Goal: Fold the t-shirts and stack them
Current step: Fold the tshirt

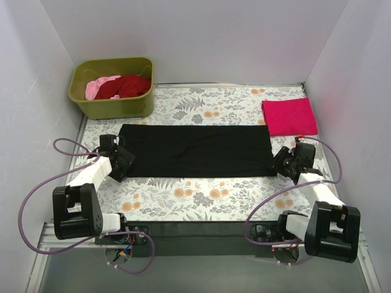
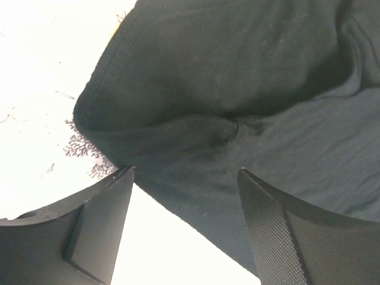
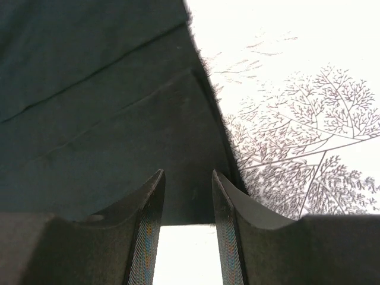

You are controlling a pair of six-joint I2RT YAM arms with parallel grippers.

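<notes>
Black t-shirt: lies flat mid-table as a long band on the floral table cloth, with its short ends towards the 2 arms.
Other shirts: the magenta t-shirt sits folded at the far right. The dark red t-shirt and pale pink t-shirt lie bunched in the green tub at the far left.
Left gripper: at the band's near left corner with its jaws spread wide. The doubled hem lies just ahead of the fingertips and nothing is held.
Right gripper: at the near right corner with a narrow gap between its jaws. Cloth lies under and beyond the tips, and I see none pinched.
Step in hand: probably taking both near corners for the next fold. 1 of 4 shirts looks finished.
Left side advice: the corner is puckered and layered there, so slide the lower finger under every layer before closing.
Right side advice: the gap is tight, so aim squarely at the edge or widen first.
Lifting: close both grippers together, lift low, and keep the edge taut between them so the band does not sag.
Risk: catching only the top layer, or the table cloth along with it.
</notes>
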